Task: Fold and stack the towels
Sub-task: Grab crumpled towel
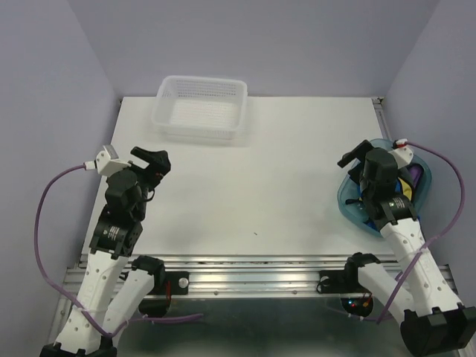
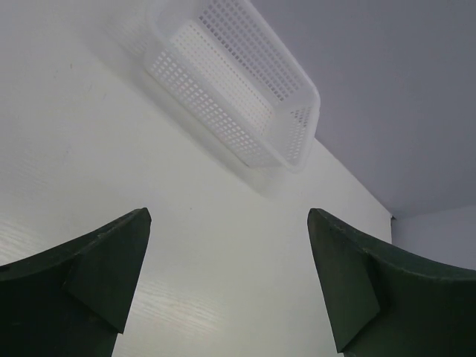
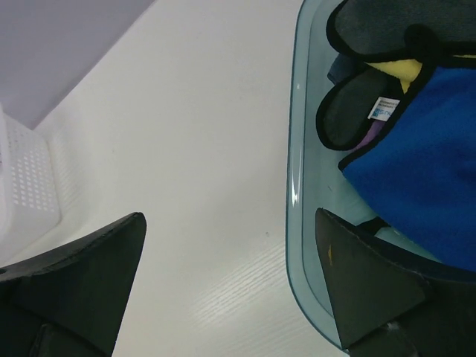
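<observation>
Both my left gripper [image 2: 229, 216] and right gripper [image 3: 230, 219] hang spread, empty.
Right fingers [image 3: 372, 297] straddle the blue tub [image 3: 291, 149] rim: I might snag plastic, or pinch several towels [image 3: 416, 156].

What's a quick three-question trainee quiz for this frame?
1. Fill in: the jaws of the left gripper and the right gripper both stand ____.
2. True or false: the white basket holds the towels.
3. Which one hangs over the rim of the blue tub? A: left gripper. B: right gripper. C: neither.
Key: 1 open; 2 false; 3 B.
</observation>
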Robot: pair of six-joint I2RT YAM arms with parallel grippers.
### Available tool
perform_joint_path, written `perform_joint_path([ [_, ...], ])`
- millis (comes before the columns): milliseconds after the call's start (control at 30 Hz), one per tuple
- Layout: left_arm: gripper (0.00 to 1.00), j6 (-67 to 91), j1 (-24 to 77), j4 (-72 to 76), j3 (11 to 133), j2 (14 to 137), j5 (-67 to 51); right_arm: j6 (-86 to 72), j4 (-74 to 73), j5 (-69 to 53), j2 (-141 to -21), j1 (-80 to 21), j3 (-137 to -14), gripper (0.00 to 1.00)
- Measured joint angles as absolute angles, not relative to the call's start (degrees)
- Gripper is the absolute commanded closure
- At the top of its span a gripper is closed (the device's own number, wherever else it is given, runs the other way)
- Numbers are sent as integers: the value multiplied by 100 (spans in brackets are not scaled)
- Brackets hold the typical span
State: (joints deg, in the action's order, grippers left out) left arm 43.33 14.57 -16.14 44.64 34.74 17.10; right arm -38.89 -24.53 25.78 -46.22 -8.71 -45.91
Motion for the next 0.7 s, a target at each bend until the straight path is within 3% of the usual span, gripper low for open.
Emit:
perform_joint_path([
  [200, 1, 4346, 1459, -1448, 4265, 3632, 1592, -4136, -2908, 3105, -4707, -871, -4593, 0],
  [367, 1, 4254, 1459, -1258, 4235, 4263, 1304, -4672, -3865, 4034, -5463, -790, -4858, 0],
  [700, 1, 4121, 1463, -1072, 4158, 4685, 982, -4947, -4628, 4158, -6180, 786, -4930, 0],
])
